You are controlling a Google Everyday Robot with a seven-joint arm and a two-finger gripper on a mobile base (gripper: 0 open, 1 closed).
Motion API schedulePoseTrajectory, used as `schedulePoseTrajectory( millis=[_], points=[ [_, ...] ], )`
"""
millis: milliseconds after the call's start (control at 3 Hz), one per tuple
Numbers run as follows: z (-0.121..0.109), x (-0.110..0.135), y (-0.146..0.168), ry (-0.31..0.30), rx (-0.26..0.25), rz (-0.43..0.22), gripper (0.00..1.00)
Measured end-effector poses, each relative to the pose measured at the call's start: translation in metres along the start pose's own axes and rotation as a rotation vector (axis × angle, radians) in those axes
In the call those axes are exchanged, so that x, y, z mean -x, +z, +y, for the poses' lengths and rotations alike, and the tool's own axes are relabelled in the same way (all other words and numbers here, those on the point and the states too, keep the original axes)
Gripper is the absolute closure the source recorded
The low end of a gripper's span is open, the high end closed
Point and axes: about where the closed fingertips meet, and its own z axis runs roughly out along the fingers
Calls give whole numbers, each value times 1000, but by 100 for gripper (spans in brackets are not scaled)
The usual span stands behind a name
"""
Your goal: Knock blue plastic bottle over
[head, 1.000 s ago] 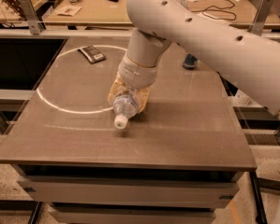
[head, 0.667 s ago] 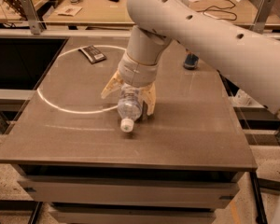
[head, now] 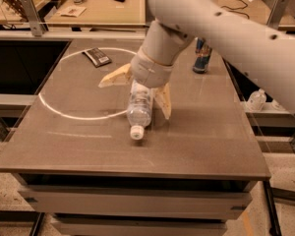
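The blue plastic bottle [head: 139,107] lies on its side on the brown table [head: 88,146], its white cap [head: 136,132] pointing toward the front edge. My gripper [head: 135,91] hangs over the bottle's base end, open. One tan finger [head: 115,77] sticks out to the left, the other finger [head: 163,101] sits to the right of the bottle. The bottle lies between them and does not look clamped. The wrist hides the bottle's far end.
A blue-and-silver drink can [head: 202,58] stands at the back right of the table. A dark flat packet [head: 97,57] lies at the back left, inside a white circle [head: 64,112] marked on the top. Another table with clutter stands behind.
The gripper's fingers have spread wider apart and the arm has lifted a little. The bottle has stayed lying flat, shifted slightly to the right.
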Motion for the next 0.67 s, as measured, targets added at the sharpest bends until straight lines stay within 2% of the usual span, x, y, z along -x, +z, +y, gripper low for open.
schedulePoseTrajectory(
  millis=[333,667],
  points=[
    [-16,6,-38,-60,-271,-21,0],
    [-19,17,-48,-59,-329,-52,0]
  ],
)
